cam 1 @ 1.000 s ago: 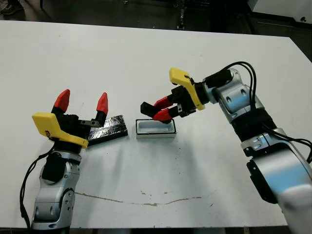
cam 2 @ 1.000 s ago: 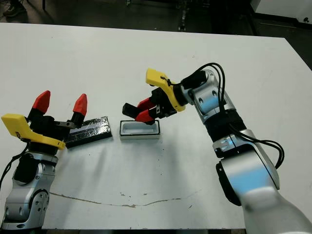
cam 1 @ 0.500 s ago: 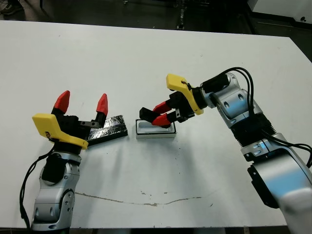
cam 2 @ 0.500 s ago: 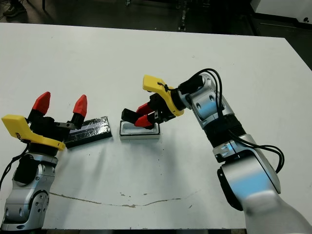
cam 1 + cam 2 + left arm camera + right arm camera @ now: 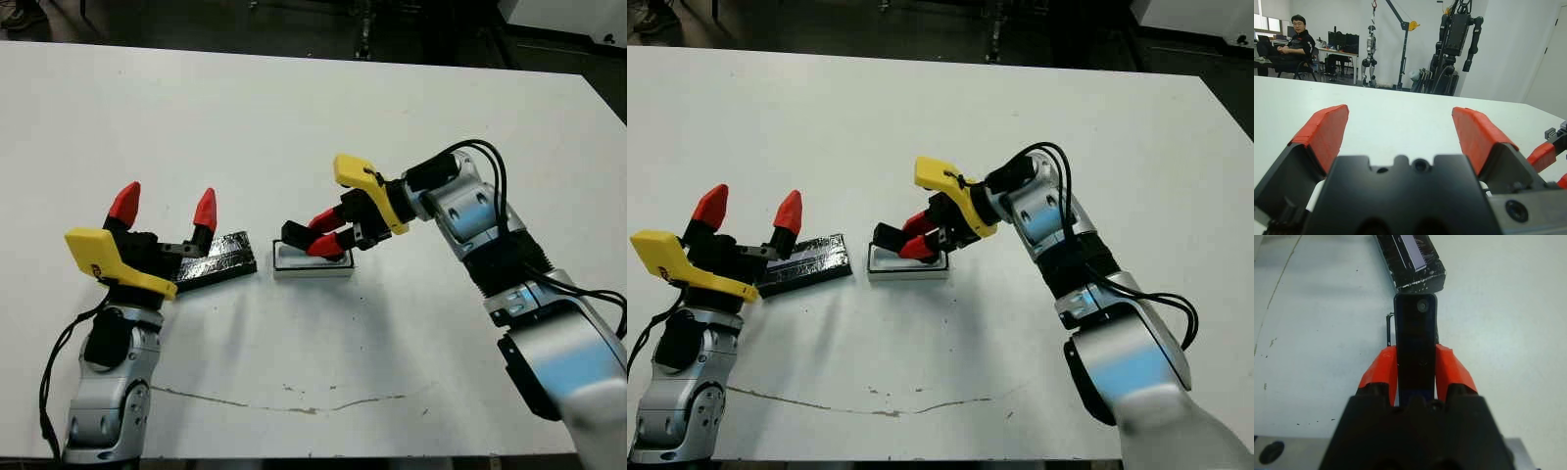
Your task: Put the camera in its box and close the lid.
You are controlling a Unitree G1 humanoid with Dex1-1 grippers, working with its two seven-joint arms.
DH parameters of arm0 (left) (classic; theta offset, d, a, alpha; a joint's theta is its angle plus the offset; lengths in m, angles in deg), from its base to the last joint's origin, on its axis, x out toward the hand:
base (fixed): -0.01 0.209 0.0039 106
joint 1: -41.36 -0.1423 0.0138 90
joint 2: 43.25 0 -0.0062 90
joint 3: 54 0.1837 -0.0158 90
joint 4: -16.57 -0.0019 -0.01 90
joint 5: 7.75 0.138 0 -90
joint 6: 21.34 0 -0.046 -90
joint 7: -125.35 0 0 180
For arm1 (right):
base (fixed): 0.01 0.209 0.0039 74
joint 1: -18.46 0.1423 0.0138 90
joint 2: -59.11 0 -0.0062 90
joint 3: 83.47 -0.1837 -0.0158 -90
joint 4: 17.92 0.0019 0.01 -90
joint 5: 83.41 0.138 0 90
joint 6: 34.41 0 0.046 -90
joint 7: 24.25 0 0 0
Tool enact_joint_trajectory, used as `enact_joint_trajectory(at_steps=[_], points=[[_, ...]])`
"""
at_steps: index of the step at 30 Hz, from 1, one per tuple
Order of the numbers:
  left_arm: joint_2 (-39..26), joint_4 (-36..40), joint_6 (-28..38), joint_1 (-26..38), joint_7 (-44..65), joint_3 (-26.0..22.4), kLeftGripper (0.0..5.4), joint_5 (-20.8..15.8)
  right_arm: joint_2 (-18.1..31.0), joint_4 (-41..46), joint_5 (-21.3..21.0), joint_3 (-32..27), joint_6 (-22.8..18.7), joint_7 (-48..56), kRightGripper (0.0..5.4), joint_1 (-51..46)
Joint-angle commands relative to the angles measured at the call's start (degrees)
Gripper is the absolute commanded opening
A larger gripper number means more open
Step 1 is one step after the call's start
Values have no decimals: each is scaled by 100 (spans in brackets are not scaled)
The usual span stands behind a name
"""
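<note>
My right gripper [image 5: 323,233] clamps the camera [image 5: 1415,340] low over the box [image 5: 312,266] mid-table, ready to seat it; my left gripper [image 5: 165,209], fingers apart, waits at the lid [image 5: 217,258].

Landmark: take the box [image 5: 313,260] on your table [image 5: 294,117].
Lid [image 5: 217,258]: just left of the box.
Camera [image 5: 297,234]: over the box's left end.

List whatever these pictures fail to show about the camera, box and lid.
- Box: most of its interior is hidden in both eye views by the right gripper and the camera it holds.
- Whether the camera touches the box: not discernible in any view.
- Lid: its near end is covered by the left gripper in the eye views.
</note>
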Motion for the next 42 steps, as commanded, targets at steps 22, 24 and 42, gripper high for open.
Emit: enact_joint_trajectory(at_steps=[22, 24, 42], points=[[-14, -16, -10, -49, -18, -3, 540, 56, 256, -136, -64, 15, 552, -87, 166, -111], [-19, -31, 11, -45, -1, -2, 540, 58, 268, -143, -79, 25, 532, -93, 166, -103], [11, 10, -22, -62, -48, 14, 540, 61, 264, -261, -247, 189, 898, -140, 166, -82]])
